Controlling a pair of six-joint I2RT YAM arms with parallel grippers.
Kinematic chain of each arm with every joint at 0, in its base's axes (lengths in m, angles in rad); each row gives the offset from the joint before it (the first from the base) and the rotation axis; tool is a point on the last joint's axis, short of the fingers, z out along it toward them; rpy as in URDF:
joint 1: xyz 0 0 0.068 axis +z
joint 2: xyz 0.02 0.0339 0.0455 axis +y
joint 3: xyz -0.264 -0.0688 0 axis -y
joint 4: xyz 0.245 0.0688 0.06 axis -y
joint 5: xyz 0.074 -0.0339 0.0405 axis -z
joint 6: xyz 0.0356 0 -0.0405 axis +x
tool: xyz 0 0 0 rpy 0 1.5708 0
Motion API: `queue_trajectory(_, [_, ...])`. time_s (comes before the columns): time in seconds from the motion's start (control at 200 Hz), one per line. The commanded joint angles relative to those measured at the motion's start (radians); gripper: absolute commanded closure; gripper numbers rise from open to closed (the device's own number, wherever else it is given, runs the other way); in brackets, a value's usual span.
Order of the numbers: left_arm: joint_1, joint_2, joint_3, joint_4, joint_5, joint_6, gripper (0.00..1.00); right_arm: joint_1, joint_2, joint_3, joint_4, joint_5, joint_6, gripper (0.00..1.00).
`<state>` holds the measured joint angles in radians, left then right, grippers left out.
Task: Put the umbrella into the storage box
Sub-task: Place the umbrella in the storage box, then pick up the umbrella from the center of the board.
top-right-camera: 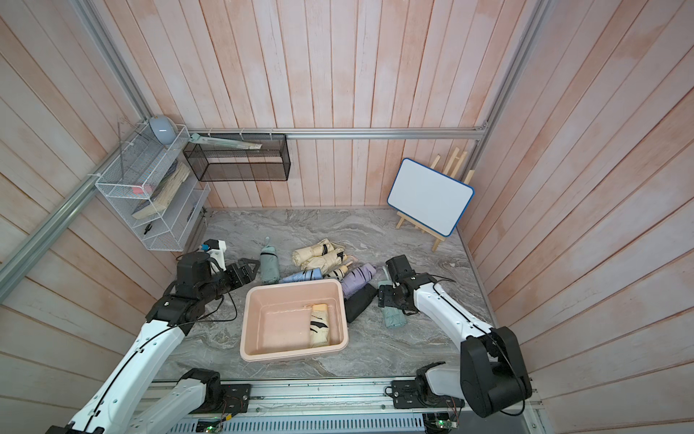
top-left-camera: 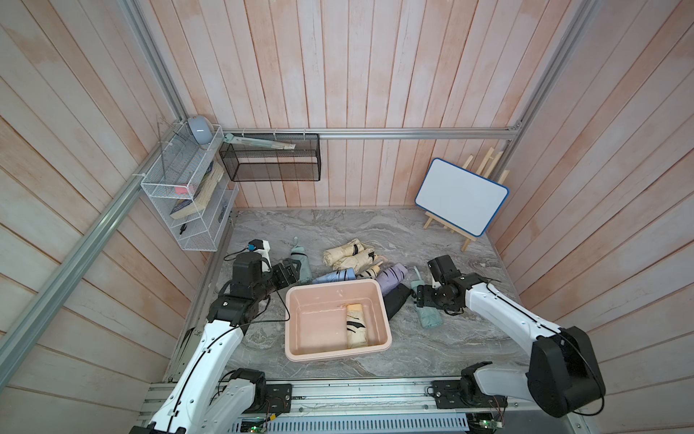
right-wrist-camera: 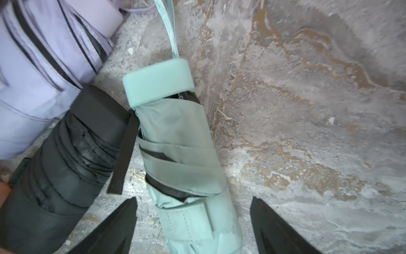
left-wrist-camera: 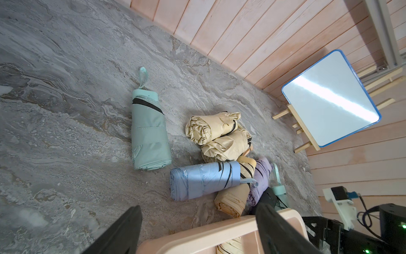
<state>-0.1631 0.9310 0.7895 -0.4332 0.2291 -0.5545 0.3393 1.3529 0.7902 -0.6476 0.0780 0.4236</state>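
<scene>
The right gripper (right-wrist-camera: 193,201) stands with jaws apart, straddling the mint umbrella (right-wrist-camera: 175,143). This lies on the marble table (right-wrist-camera: 307,110) outside the storage box (top-left-camera: 300,297), close against the black umbrella (right-wrist-camera: 66,165). The left gripper (left-wrist-camera: 197,206) is likewise spread and empty by the box rim.

Risk: the black umbrella's strap (right-wrist-camera: 123,154) rests against the mint one, so the nearer finger may snag it on closing. Loose fabric may also slip.

Contact appears not yet made, though the wrist view crops the fingers. The top views hide the straddle but show a cream umbrella (top-left-camera: 356,325) already boxed.
</scene>
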Motion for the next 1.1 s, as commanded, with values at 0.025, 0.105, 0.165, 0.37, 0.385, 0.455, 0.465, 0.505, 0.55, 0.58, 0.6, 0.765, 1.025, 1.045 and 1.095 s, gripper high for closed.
queue_trajectory(0.025, [-0.003,0.003,0.033,0.051,-0.023,-0.042,0.12,-0.008,0.049,0.008,0.020,-0.049,-0.031,0.13])
queue_trajectory(0.105, [-0.002,0.005,0.033,0.060,-0.046,-0.059,0.12,-0.013,0.076,0.005,0.041,-0.069,-0.038,0.13])
queue_trajectory(0.165, [-0.003,0.009,0.038,0.055,-0.061,-0.067,0.12,-0.014,0.111,0.015,0.046,-0.062,-0.044,0.13])
queue_trajectory(0.37, [-0.002,0.027,0.054,0.007,-0.079,-0.066,0.12,-0.016,0.177,0.038,0.073,-0.032,-0.063,0.15])
queue_trajectory(0.385, [-0.002,0.027,0.054,0.004,-0.081,-0.067,0.12,-0.016,0.181,0.038,0.075,-0.031,-0.066,0.15])
queue_trajectory(0.455, [-0.002,0.021,0.052,-0.006,-0.091,-0.072,0.12,-0.016,0.195,0.042,0.081,-0.020,-0.070,0.17])
queue_trajectory(0.465, [-0.001,0.020,0.052,-0.008,-0.094,-0.073,0.12,-0.016,0.198,0.043,0.082,-0.018,-0.071,0.17])
queue_trajectory(0.505, [-0.002,0.019,0.053,-0.016,-0.101,-0.079,0.12,-0.016,0.206,0.046,0.087,-0.014,-0.075,0.18])
queue_trajectory(0.55, [-0.002,0.018,0.056,-0.030,-0.109,-0.086,0.14,-0.016,0.213,0.049,0.097,-0.011,-0.082,0.20])
queue_trajectory(0.58, [-0.002,0.020,0.059,-0.040,-0.109,-0.090,0.16,-0.016,0.217,0.049,0.101,-0.009,-0.085,0.21])
queue_trajectory(0.6, [-0.002,0.021,0.058,-0.046,-0.105,-0.093,0.17,-0.016,0.220,0.049,0.106,-0.006,-0.085,0.22])
queue_trajectory(0.765, [-0.001,0.030,0.087,-0.137,-0.061,-0.109,0.22,-0.016,0.216,0.040,0.132,0.015,-0.087,0.30])
queue_trajectory(1.025, [0.000,-0.005,0.111,-0.322,-0.086,-0.126,0.22,-0.016,0.155,0.016,0.141,-0.008,-0.054,0.49])
queue_trajectory(1.045, [0.000,-0.006,0.111,-0.335,-0.086,-0.127,0.22,-0.016,0.146,0.015,0.140,-0.007,-0.048,0.50])
queue_trajectory(1.095, [-0.001,-0.012,0.109,-0.366,-0.085,-0.133,0.22,-0.016,0.121,0.012,0.136,-0.012,-0.033,0.51])
